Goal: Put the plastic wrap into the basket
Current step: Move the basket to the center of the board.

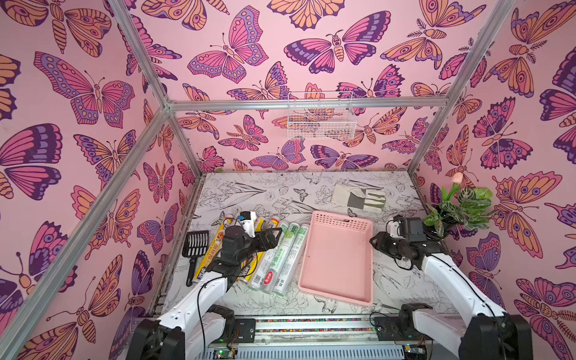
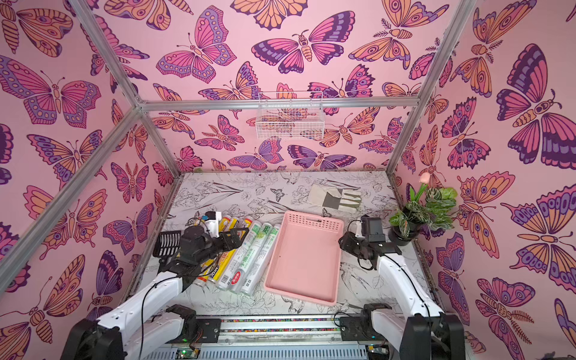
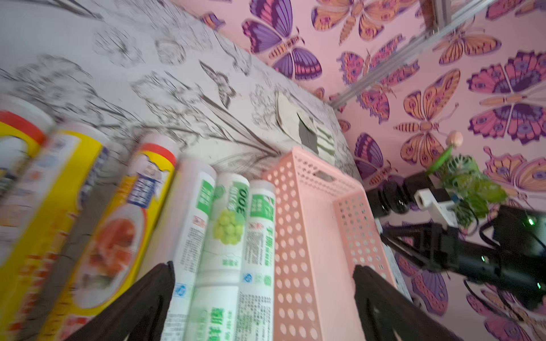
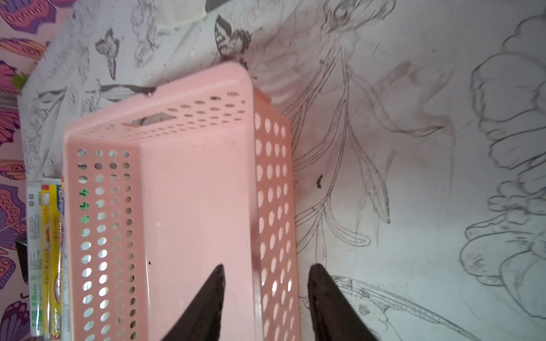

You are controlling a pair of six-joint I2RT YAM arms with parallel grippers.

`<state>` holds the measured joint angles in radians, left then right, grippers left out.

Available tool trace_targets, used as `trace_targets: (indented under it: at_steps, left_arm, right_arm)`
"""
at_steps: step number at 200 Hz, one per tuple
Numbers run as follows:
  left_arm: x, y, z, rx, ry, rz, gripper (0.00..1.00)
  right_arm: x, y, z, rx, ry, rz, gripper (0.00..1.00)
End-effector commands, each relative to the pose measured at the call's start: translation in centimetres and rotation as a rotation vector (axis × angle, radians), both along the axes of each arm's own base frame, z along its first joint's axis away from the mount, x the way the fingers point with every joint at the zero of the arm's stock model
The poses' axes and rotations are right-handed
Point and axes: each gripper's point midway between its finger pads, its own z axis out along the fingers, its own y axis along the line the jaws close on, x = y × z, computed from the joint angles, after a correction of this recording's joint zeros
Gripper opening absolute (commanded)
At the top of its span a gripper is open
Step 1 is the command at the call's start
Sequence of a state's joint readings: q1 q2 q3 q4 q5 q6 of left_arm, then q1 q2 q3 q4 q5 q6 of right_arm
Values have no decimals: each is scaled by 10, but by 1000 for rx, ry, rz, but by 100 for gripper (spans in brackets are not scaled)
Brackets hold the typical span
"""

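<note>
Left gripper point(image 3: 264, 264) hangs wide open over the plastic wrap point(image 1: 282, 263), lying beside the empty basket point(image 1: 338, 265); right gripper point(image 4: 267, 265) is half open at its wall. We'd pinch one roll mid-length.

We see the pink basket point(image 1: 336, 261) on the table point(image 1: 265, 193), with rolls of plastic wrap point(image 1: 282, 265) side by side along its left edge. The left gripper point(image 1: 273, 237) hovers spread above them; the right gripper point(image 1: 375, 241) is at the basket's right rim.
</note>
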<state>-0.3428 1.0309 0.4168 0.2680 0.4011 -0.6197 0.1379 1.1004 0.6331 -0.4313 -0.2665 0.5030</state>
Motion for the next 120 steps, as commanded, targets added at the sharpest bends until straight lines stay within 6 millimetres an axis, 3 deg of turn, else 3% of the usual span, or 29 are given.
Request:
trace_targets:
  at_steps: [1,43,80,120]
  left_arm:
    - [-12,-36,7,3,-7,-132,100]
    - [-28,-91,-11,43,69,-283,100]
    - [-30,-121,-46,92,193,-316,100]
    - [-27,-151,-57,100,253,-347,100]
  right_arm:
    - [11,4,0,-36,2,16,48]
    - [35,19,-8,0,42,52,48]
    - [59,21,-9,-14,52,43,48]
    - [81,27,-8,0,56,46,48]
